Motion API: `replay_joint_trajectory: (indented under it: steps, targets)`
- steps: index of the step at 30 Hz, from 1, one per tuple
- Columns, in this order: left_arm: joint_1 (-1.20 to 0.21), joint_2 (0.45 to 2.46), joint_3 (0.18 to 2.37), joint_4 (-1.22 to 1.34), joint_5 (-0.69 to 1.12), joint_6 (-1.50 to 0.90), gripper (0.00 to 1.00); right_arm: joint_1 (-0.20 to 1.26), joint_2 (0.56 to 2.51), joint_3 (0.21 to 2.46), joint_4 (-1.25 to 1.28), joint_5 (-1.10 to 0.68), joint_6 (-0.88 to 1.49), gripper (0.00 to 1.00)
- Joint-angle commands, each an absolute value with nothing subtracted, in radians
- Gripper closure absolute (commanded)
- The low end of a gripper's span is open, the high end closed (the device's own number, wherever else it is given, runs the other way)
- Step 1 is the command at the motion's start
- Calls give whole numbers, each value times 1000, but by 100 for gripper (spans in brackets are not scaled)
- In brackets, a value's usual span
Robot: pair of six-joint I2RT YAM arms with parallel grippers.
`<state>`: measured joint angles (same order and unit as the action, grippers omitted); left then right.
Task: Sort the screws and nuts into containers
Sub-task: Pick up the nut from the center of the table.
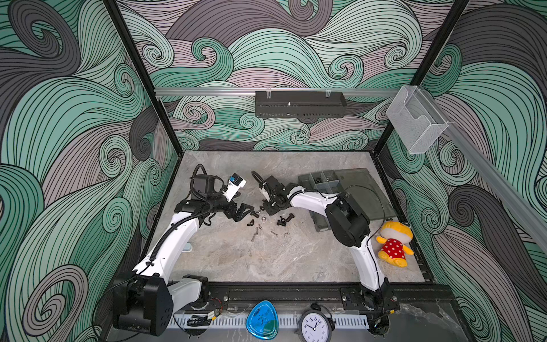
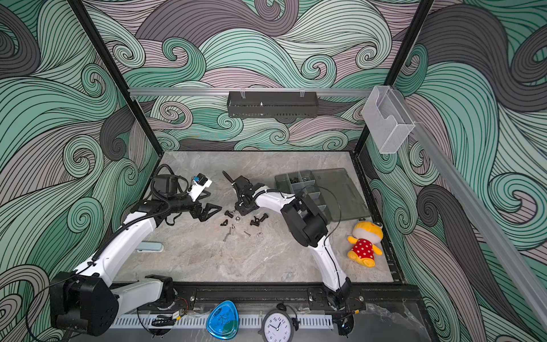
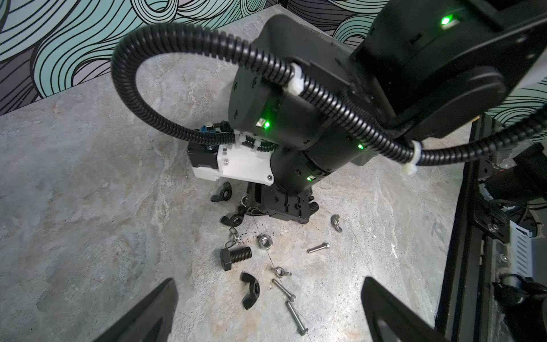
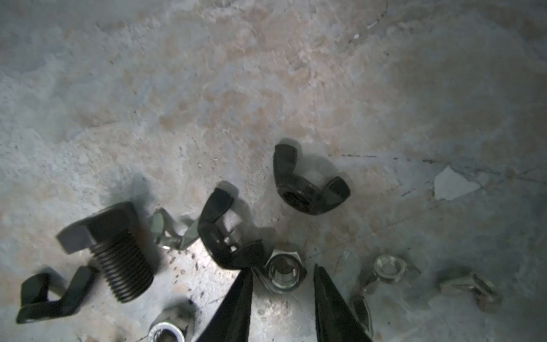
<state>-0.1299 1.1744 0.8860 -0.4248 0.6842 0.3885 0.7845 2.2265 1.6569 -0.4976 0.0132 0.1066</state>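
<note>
Straddling silver hex nut (image 4: 284,275), right pincer (image 4: 283,267) partly open, contact unclear.

Grey marbled table (image 1: 236,260), loose screws (image 1: 254,236) and nuts (image 1: 251,223) scattered mid-table, smoky box (image 1: 305,179) lying open at far right, plush toy (image 1: 393,242) by right edge, pale blue-grey object (image 1: 187,247) at left.

Partly hidden behind right arm (image 1: 346,219) in both top views: organiser box (image 1: 356,182); compartment contents too small to identify. Cut off by wrist-view edges: left gripper (image 3: 269,279) fingers (image 3: 148,314), right gripper (image 4: 283,269) fingers (image 4: 233,308), silver nut (image 4: 165,331).
</note>
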Motion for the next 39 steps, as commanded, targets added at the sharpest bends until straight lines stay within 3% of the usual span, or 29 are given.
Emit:
replay_joint_trajectory:
  steps: [1, 17, 30, 39]
  targets:
    - [-123, 1164, 913, -412, 704, 379, 1, 785, 2258, 1688, -525, 31, 86, 63]
    - [-121, 1164, 914, -409, 710, 373, 1, 782, 2245, 1676, -551, 41, 61, 77]
    - [-121, 1163, 913, -404, 715, 368, 1, 773, 2214, 1667, -541, 34, 74, 80]
    - [-121, 1163, 913, -398, 723, 358, 1, 761, 2064, 1567, -518, 28, 87, 81]
